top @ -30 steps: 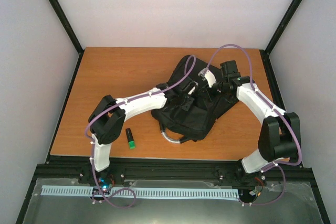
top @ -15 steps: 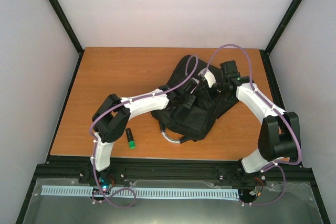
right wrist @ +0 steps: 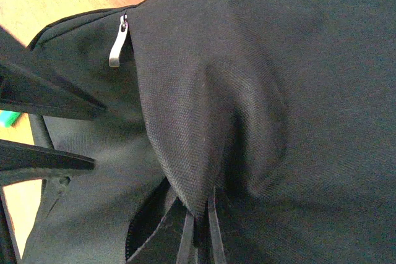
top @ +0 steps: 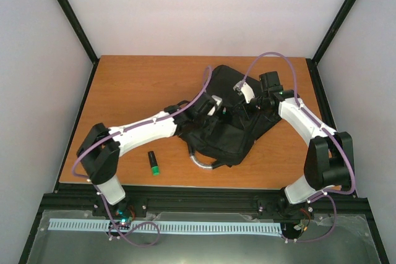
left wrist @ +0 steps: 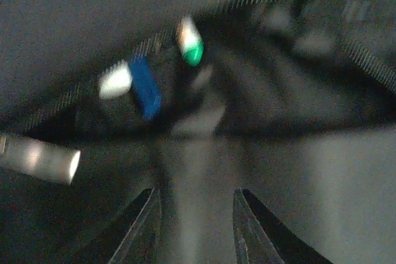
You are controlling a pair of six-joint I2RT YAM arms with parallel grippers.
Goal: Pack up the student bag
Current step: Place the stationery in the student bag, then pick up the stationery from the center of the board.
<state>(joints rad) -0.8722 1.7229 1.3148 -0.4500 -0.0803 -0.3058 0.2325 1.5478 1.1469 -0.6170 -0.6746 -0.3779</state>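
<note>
The black student bag (top: 232, 131) lies at the table's middle right, its grey loop handle (top: 200, 161) toward the near edge. My right gripper (top: 242, 98) is shut on a fold of the bag's fabric (right wrist: 198, 233) and holds it up beside a silver zip pull (right wrist: 117, 42). My left gripper (top: 213, 110) is at the bag's opening, open and empty (left wrist: 197, 214). Its blurred, dark view shows a blue item (left wrist: 145, 88), a white one (left wrist: 115, 82), a green-tipped one (left wrist: 192, 51) and a silver cylinder (left wrist: 38, 159) inside the bag.
A black marker with a green cap (top: 153, 163) lies on the wooden table (top: 136, 85) left of the bag, near the front edge. Black frame posts stand at the table's far corners. Purple cables loop over both arms.
My left arm has bent more, its elbow swinging down and to the left, while its gripper stays at the bag's opening. The right arm has not moved.
</note>
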